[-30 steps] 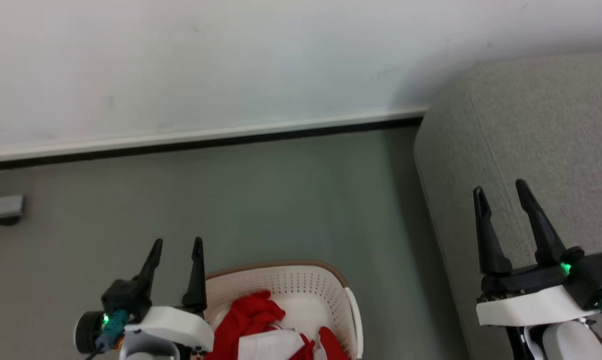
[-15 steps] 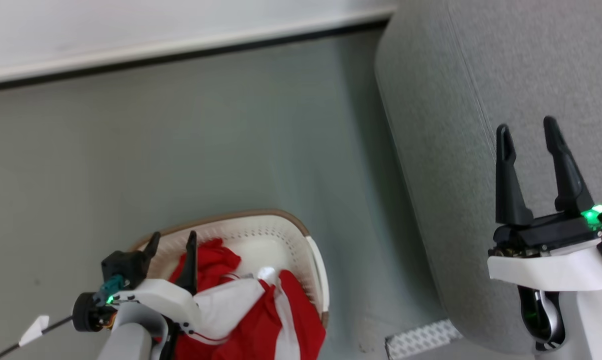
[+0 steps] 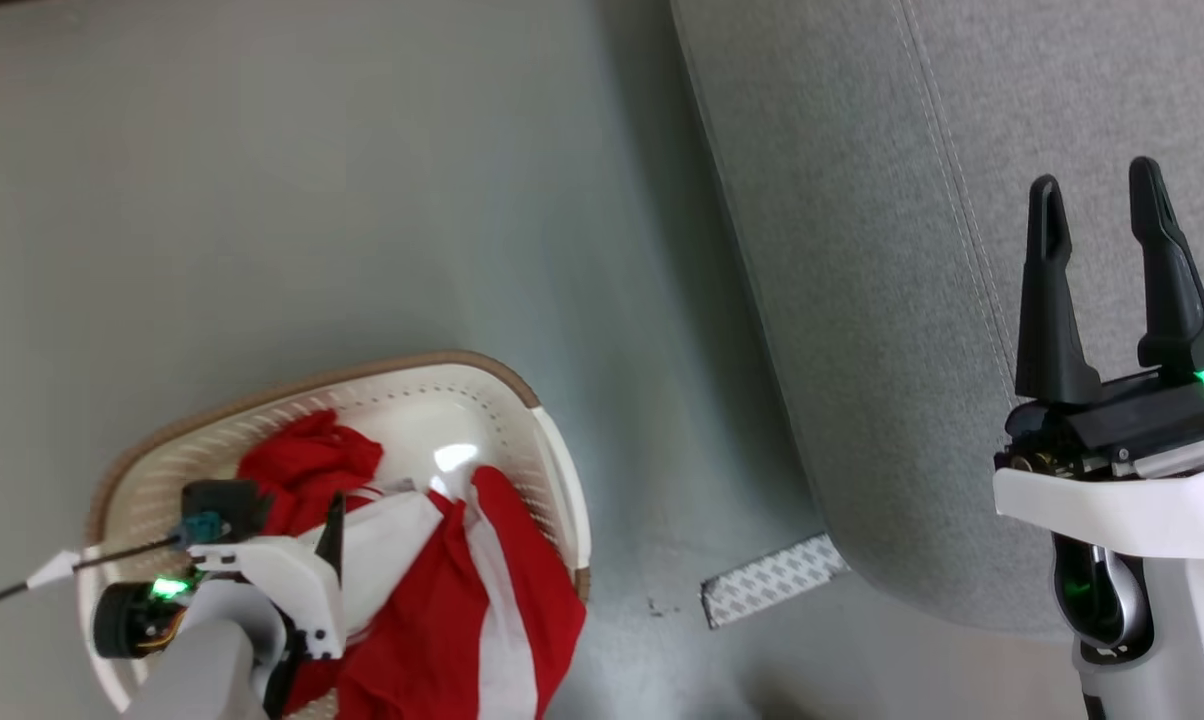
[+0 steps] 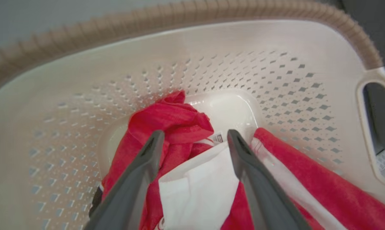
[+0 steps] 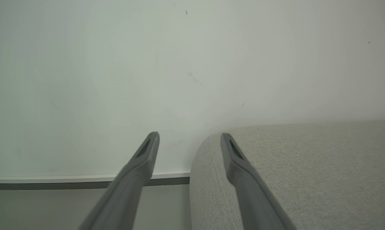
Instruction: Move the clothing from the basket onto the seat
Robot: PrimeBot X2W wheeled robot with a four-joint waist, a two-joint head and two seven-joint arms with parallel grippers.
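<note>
Head view: the clothing (image 3: 527, 600) lay in the basket (image 3: 412, 380). The seat (image 3: 862, 250) was right of the basket, the right gripper (image 3: 1095, 178) over it. Left wrist view: the left gripper (image 4: 195, 134), fingers apart, was in the basket over the clothing. Right wrist view: its fingers were apart.

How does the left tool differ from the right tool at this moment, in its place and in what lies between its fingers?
The left tool reaches down into the basket; the right tool is held over the seat. The left tool straddles a white part of the clothing; the right tool has nothing in its gap. Both are open.
</note>
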